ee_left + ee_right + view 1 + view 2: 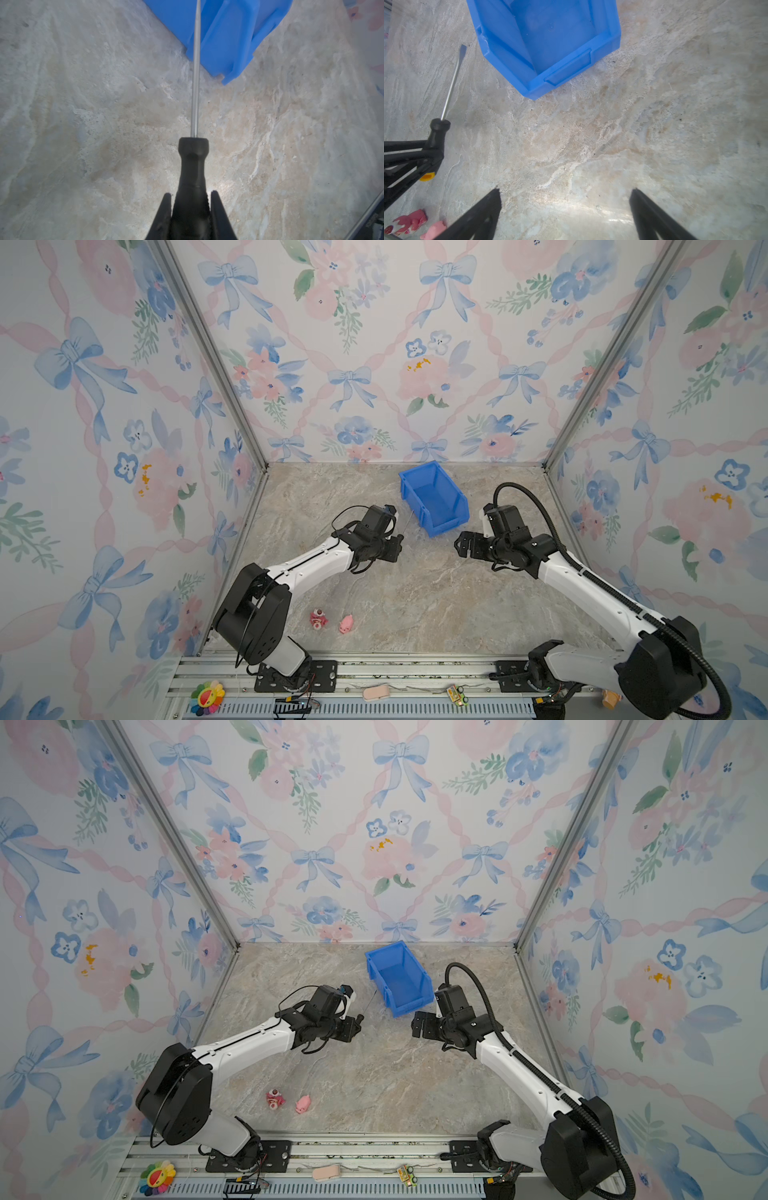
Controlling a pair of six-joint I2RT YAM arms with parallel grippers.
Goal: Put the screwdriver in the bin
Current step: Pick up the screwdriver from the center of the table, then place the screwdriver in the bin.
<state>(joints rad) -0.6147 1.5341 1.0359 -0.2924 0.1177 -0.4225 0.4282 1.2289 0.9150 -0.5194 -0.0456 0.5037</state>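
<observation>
Left gripper (191, 195) clamps the black handle of a flat-blade screwdriver (193, 164), whose shaft aims at the blue bin (566, 69). The tool is outside the bin, with its blade just beside the side wall near the front corner, above the marble-patterned tabletop (415, 593). The right gripper (564, 193) hangs near the bin's low front lip, jaws wide apart and holding nothing.

The risk is that a forward push at this height drives the blade into the wall, which would shove the light bin or twist the slim handle in the grip. An early release would drop the tool on the table.

In the left wrist view the frame edge cuts off the blade tip. In both top views the shaft is only a faint line. The yellow end cap (427, 176) shows only in the right wrist view. The tool's clearance over the rim cannot be judged. Two pink toy figures (332, 621) lie well apart from the bin.
</observation>
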